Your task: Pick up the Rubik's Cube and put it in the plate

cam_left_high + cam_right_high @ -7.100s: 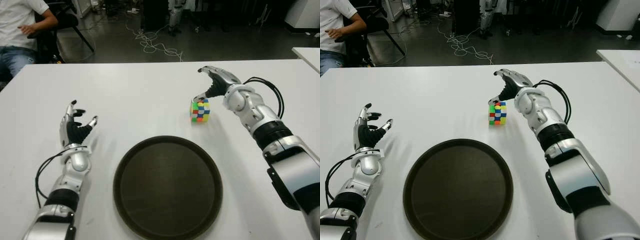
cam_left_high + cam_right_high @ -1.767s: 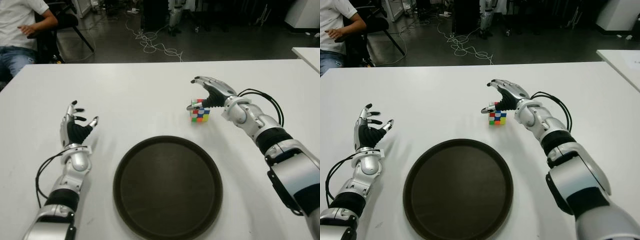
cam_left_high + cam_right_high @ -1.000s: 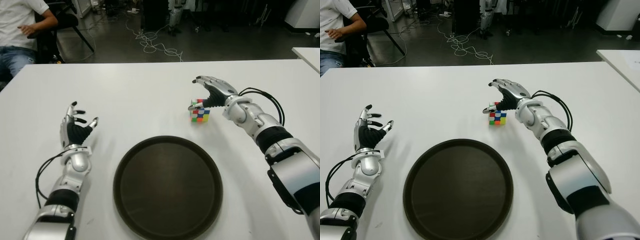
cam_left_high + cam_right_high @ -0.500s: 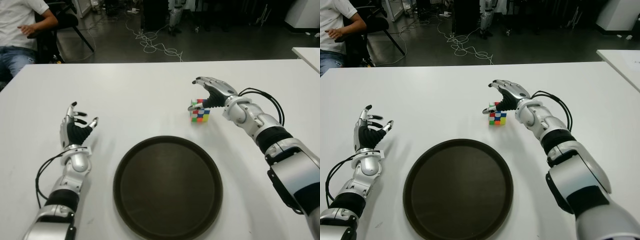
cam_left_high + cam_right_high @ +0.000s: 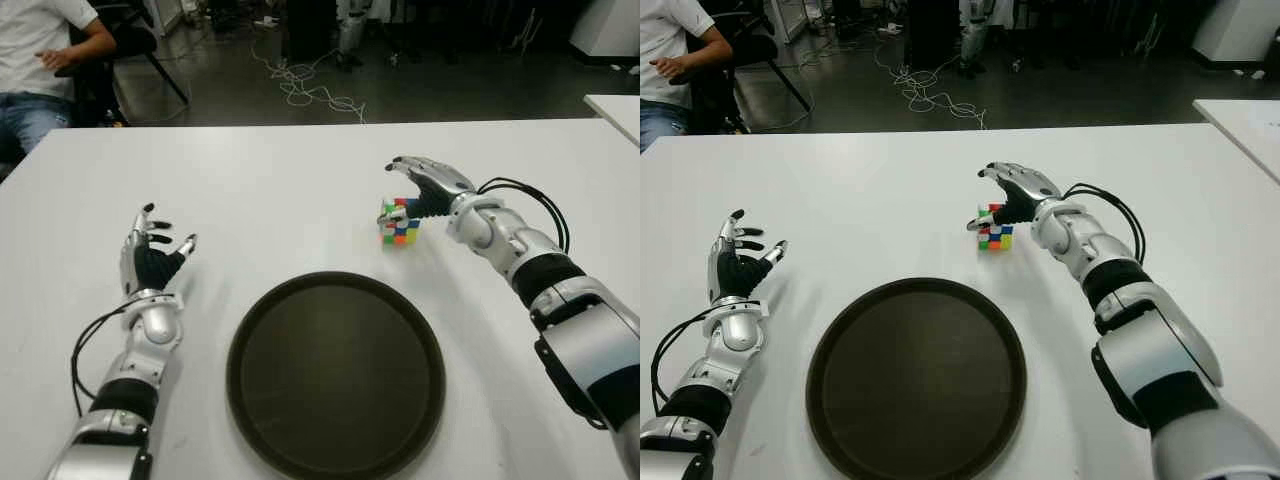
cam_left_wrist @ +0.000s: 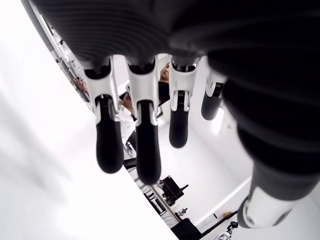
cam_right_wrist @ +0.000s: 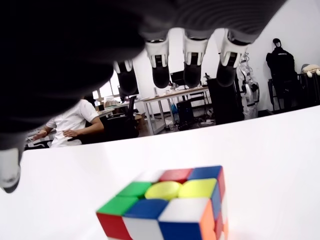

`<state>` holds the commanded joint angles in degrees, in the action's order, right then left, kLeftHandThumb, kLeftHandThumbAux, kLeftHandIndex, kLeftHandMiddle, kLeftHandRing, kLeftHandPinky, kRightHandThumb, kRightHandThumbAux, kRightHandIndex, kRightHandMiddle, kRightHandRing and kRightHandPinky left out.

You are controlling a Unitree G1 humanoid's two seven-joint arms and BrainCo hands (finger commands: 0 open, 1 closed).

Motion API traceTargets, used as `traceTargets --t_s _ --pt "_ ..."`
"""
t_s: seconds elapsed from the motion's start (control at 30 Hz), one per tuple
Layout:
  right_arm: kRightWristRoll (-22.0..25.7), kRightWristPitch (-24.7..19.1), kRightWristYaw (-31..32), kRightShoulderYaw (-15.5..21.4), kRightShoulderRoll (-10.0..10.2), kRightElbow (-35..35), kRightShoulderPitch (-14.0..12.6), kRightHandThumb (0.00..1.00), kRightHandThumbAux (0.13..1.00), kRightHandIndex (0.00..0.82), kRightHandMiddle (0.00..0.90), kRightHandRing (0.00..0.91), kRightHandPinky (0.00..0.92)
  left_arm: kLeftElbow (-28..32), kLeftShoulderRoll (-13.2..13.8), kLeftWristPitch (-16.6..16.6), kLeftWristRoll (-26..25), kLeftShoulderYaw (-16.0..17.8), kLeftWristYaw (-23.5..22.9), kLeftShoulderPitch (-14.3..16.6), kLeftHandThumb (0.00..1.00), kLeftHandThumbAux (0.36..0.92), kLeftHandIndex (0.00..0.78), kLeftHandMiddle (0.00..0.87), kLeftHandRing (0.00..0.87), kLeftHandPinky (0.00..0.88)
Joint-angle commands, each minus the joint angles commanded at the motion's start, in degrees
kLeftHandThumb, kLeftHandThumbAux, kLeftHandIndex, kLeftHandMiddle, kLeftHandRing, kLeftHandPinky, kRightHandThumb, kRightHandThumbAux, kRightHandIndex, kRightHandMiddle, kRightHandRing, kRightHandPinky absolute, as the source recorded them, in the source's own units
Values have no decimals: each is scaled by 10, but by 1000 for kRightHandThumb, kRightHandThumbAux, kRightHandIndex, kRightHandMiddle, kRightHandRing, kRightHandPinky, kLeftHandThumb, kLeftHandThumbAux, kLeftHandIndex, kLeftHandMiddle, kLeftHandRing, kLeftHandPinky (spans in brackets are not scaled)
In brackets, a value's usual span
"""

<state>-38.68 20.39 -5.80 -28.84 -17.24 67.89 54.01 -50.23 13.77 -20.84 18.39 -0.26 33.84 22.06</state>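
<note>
The Rubik's Cube [image 5: 400, 222] is seen standing on the white desk [image 5: 300, 190], beyond the far rim of the plate [image 5: 336, 375] and toward the desk's right side, well inside every edge. The plate is placed near the desk's near edge and nothing is seen in it.

The right hand [image 5: 424, 187] is positioned to the right of the cube. In the right wrist view its fingers [image 7: 192, 59] are shown extended above the cube's top face, spread and not closed, with a visible gap between fingertips and cube. The thumb is shown low beside the cube's left face; whether contact is made cannot be determined. No grasp is established.

The left hand [image 5: 150, 262] is seen over the left part of the desk, left of the plate, with fingers spread and nothing held.

Task progress is judged as early: the approach is essentially complete. Closure on the cube, lifting, transfer toward the near edge and release into the plate are not yet done.
</note>
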Motion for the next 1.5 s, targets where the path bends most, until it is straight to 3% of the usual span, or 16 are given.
traceTargets --t_s 0.23,0.4,0.57,0.67,0.77,0.93,1.07,1.17,1.3,1.5 --pt "1 -3 -2 -1 2 -1 -1 0 450 0 0 0 0 -1 0 4 3 -1 3 1 0 725 0 545 737 744" --pt "6 -4 2 1 7 -2 -3 0 465 0 0 0 0 -3 3 4 3 -2 0 1 0 735 0 392 644 651" --pt "7 -5 2 2 8 0 -4 0 460 0 0 0 0 -3 4 6 3 -2 -2 0 0 737 0 389 663 670" --pt "6 -7 2 2 10 1 -4 0 453 0 0 0 0 -4 4 6 3 -2 -3 1 0 728 0 330 583 593" --pt "6 -12 0 2 12 4 -5 0 448 0 0 0 0 -4 3 5 2 -1 -2 1 0 730 0 311 548 589" --pt "6 -18 2 1 15 6 -4 0 457 0 0 0 0 -4 2 2 1 0 0 1 0 720 0 469 671 697" --pt "7 -19 5 2 16 6 -4 0 452 0 0 0 0 -4 2 0 1 0 1 1 0 715 0 413 641 632" --pt "7 -22 4 2 16 6 -5 0 455 0 0 0 0 -3 2 -3 3 -1 4 0 0 717 0 474 690 696" --pt "6 -27 3 1 18 9 -4 0 466 0 0 0 0 -7 3 -5 0 0 -1 1 0 710 0 432 683 683" --pt "6 -28 3 1 19 10 -4 0 467 0 0 0 0 -8 4 -4 2 -1 0 2 0 730 0 439 711 715"
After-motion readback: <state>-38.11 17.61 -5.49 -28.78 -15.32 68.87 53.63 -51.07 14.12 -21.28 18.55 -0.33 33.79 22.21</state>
